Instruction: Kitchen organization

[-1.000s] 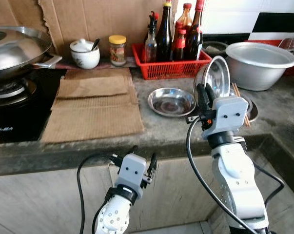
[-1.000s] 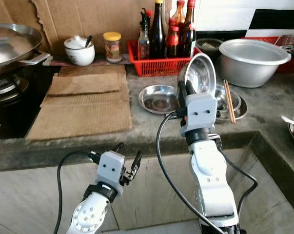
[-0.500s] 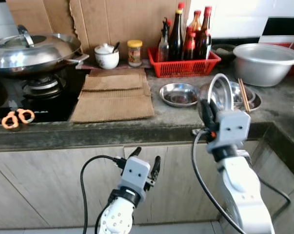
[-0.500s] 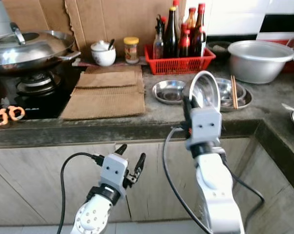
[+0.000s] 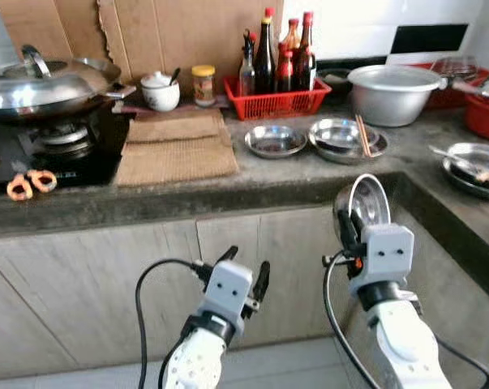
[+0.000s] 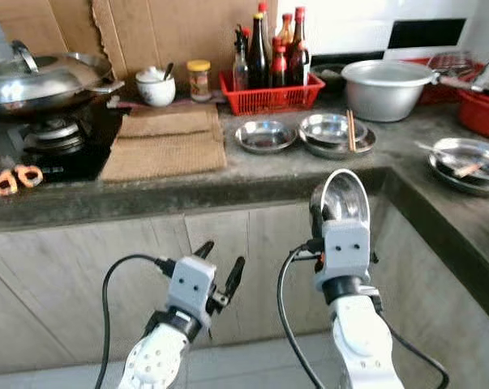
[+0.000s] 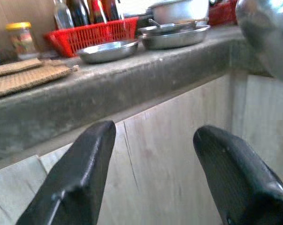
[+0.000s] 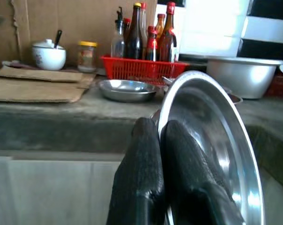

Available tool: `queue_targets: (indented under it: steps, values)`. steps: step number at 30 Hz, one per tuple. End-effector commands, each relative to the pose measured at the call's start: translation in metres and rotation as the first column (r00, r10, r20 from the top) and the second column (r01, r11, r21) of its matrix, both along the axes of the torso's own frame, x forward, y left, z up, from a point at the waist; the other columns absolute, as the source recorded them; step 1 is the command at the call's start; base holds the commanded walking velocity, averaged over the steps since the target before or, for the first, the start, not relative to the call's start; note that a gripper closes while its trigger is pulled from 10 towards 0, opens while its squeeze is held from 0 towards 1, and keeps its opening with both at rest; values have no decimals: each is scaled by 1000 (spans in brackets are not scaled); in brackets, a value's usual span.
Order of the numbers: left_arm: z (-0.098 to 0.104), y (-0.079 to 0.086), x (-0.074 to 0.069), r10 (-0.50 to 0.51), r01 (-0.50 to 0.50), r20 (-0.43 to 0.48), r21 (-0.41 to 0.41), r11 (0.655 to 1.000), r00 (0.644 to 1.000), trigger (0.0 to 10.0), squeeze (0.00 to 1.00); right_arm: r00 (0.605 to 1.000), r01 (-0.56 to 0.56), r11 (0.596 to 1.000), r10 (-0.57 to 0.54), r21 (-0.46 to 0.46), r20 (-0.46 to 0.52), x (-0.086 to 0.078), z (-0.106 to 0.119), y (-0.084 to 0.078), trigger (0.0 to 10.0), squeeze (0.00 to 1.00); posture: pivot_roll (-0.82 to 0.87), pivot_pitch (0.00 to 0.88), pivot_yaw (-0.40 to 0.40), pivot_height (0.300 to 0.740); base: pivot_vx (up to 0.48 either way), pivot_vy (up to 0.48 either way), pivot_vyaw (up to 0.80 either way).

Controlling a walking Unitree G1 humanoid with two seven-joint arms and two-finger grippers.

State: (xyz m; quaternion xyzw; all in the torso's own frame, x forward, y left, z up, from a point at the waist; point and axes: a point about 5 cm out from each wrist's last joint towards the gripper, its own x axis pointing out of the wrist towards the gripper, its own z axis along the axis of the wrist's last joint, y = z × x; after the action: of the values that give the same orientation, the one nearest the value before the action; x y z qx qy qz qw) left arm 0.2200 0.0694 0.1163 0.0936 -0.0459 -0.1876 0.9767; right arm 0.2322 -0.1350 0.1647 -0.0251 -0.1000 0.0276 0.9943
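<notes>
Before you runs a grey stone counter [image 5: 252, 182] over pale wooden cabinet doors [image 5: 106, 275], with brown cardboard [image 5: 171, 32] propped against the wall behind it.

Your right gripper [image 5: 351, 235] is raised in front of the cabinets, below the counter edge, forearm pointing up. Its two black fingers [image 8: 146, 168] are pressed together on the rim of a steel bowl [image 5: 366, 203], which it holds upright on edge, hollow side facing the camera. The bowl is in the air, clear of the counter.

Your left gripper [image 5: 246, 274] sits lower and to the left, also in front of the cabinet doors, angled up toward the counter. Its fingers [image 7: 80, 168] are spread wide with nothing between them.

Count what lies on the counter. You have two folded brown mats [image 5: 175, 146] beside the stove [image 5: 57, 154], where one lidded wok [image 5: 41, 81] sits. One pair of orange-handled scissors [image 5: 29, 185] lies on the stove's front edge. At the back stand one white lidded pot [image 5: 159, 91] with a spoon in it and one yellow-capped jar [image 5: 202, 84]. One red basket [image 5: 276, 101] holds several dark bottles [image 5: 267, 57], too bunched to count exactly. In front of it lie one shallow steel dish [image 5: 275, 140] and a stack of steel dishes [image 5: 341, 139] with chopsticks [image 5: 362, 134] across it. Further right you have one large metal basin [image 5: 394, 93] and a steel plate [image 5: 471, 166] holding utensils.
</notes>
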Motion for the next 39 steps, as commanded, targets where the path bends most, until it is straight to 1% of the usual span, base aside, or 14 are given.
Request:
queue_targets:
  steps: [1,6,20,30,39]
  values:
    - [3,0,1,4,-4,10,-1,1000,1000,10000,0,999,15,1000,-15,-3,28,-1,6,-2,0,0,176,0,-46,740,-281,0,0]
    - [2,0,1,4,-4,8,-1,1000,1000,10000,0,999,35,999,-35,-4,18,-1,4,-5,0,0,173,0,-41,740,-282,0,0]
    - [2,1,1,5,-5,5,-1,1000,1000,10000,0,999,33,999,-33,5,10,-6,2,-3,0,0,171,0,-37,740,-283,0,0]
    - [2,1,1,3,-3,3,-3,1000,1000,10000,0,999,38,999,-38,9,14,-5,4,-3,0,0,169,0,-37,740,-284,0,-754]
    - [2,1,2,3,-3,4,-5,1000,1000,10000,0,998,32,999,-32,2,45,-2,11,-2,0,0,171,0,-42,740,-285,0,-800]
